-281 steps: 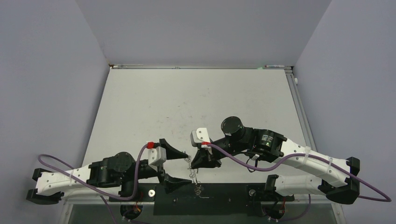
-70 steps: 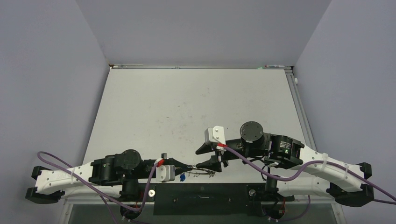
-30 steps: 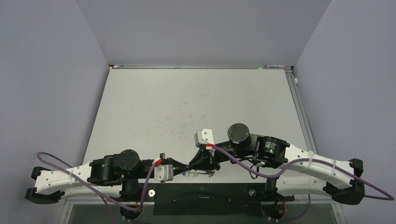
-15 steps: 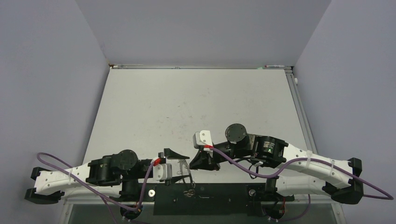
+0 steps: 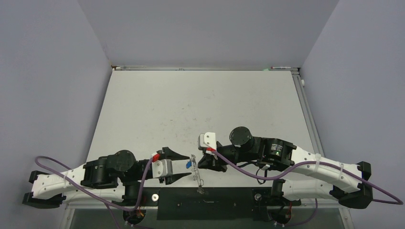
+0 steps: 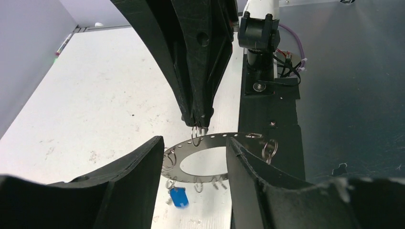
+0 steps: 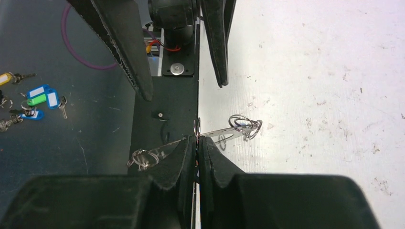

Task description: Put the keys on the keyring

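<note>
right gripper [image 6: 199,120]: clamped on ring [image 6: 235,136] rim | left gripper [image 6: 193,144]: half open, ring just beyond its fingertips | blue key [image 6: 178,196]: beside ring's rim

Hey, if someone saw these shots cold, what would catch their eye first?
Probably the keyring, a flat grey disc fringed with wire loops, pinched by the shut right gripper over the table's near edge, with a blue key hanging at its rim. Then the left gripper, half open, one finger on either side of the ring.
</note>
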`<state>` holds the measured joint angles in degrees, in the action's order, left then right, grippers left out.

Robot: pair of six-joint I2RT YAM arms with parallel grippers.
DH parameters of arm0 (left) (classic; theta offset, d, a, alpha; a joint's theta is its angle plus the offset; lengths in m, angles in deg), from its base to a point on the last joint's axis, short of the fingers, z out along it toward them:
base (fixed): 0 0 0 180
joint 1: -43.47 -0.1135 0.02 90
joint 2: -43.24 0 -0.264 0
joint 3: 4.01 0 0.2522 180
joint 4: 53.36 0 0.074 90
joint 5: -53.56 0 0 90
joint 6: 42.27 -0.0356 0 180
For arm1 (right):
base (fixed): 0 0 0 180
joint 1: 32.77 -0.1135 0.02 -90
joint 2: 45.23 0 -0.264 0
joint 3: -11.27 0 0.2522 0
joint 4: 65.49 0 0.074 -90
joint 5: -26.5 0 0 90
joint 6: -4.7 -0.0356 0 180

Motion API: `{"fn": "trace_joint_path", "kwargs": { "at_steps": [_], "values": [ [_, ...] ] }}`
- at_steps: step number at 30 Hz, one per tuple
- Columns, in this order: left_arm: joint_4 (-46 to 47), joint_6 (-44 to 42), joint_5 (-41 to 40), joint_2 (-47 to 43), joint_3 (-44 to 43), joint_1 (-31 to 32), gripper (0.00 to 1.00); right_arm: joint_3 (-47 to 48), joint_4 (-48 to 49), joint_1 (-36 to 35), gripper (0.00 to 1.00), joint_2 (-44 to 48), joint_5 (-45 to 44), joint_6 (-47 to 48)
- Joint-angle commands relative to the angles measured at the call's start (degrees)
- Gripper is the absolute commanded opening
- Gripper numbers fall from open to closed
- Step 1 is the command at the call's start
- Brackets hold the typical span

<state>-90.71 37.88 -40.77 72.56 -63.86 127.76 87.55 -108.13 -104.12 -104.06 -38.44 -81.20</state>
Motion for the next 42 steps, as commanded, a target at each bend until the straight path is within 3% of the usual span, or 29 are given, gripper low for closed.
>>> {"fn": "trace_joint_path", "kwargs": {
  "at_steps": [1, 5, 18, 21, 27, 31, 36, 37, 39, 42],
  "values": [
    [-0.42, 2.20, -1.42, 2.60, -2.49, 0.26, 0.45, 2.70, 1.73, -0.52, 0.05, -0.01, -2.57, 1.15],
    [0.09, 1.67, -2.01, 4.87, -2.61, 0.26, 0.37, 2.33, 1.88, -0.71, 0.05, 0.42, -2.65, 1.18],
    [2.57, 0.36, -1.44, 9.37, -3.57, 0.26, 0.26, 0.58, 1.93, -1.48, 0.05, 2.47, -2.40, 0.65],
    [3.05, 0.31, -1.35, 9.39, -3.50, 0.26, 0.15, 0.64, 1.54, -1.83, 0.05, 2.32, -2.32, 0.81],
    [3.39, 0.01, -1.34, 9.87, -3.57, 0.26, 0.10, 0.84, 1.20, -2.63, 0.05, 1.75, -2.43, 0.93],
    [3.30, -0.22, -1.62, 9.96, -3.49, 0.26, 0.00, 1.16, 1.29, -3.27, 0.05, 1.49, -2.30, 0.86],
    [4.24, -0.26, -4.88, 9.61, -3.12, 0.26, 0.00, 1.56, 1.48, -3.94, 0.05, 1.00, -4.07, 0.66],
    [4.88, -0.34, -5.35, 9.11, -2.62, 0.26, 0.00, 1.62, 1.59, -3.90, 0.10, 1.07, -5.15, 0.46],
    [6.93, -0.42, -6.28, 7.75, -0.93, 0.26, 0.00, 1.43, 2.03, -3.94, 0.39, 1.55, -8.36, 0.01],
    [9.61, -0.69, -6.50, 5.35, 1.24, 0.26, 0.00, 0.23, 3.75, -3.86, 0.53, 3.53, -12.03, -1.16]
  ]
}}
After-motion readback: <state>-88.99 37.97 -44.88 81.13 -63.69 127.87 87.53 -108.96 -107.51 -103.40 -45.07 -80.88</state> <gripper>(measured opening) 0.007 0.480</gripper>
